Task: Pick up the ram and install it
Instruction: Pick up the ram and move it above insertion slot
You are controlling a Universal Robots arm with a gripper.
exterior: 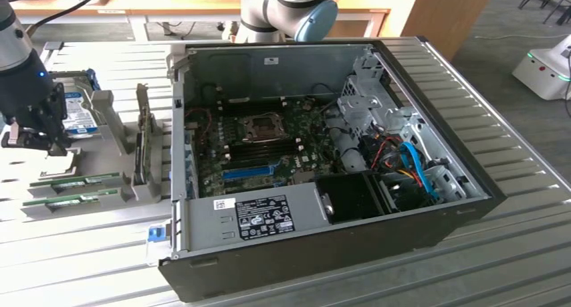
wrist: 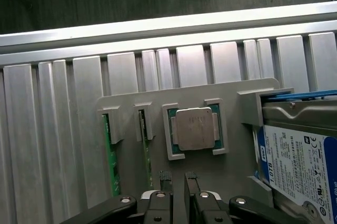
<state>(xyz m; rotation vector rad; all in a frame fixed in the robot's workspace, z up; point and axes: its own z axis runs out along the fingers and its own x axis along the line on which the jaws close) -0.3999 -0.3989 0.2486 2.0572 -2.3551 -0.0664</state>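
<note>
Poised at the exterior view's left with the gripper [exterior: 36, 143] above a gray holder [exterior: 53, 163] on the slatted metal table [exterior: 499, 253]. Carrying nothing; fingers [wrist: 166, 181] set slightly apart, with a slim bare gap between them. Hovering over the holder's flat plate, nearest to one ram stick [wrist: 144, 150] and just beyond it a second ram stick [wrist: 110, 155], both standing on edge in neighbouring slots, side by side and not touching. Flanked in the wrist view by a square processor [wrist: 192, 128] in its own recess and a hard drive [wrist: 297, 155] with a blue-and-white label at the holder's end. Separated from the open computer case [exterior: 446, 213] by upright gray stands [exterior: 143, 153] and a strip of bare table. Showing inside the case a motherboard [exterior: 295, 153] with a blue slot [exterior: 245, 172], hemmed in by the case walls, with cables [exterior: 415, 163] crowding the exterior view's right side.
</note>
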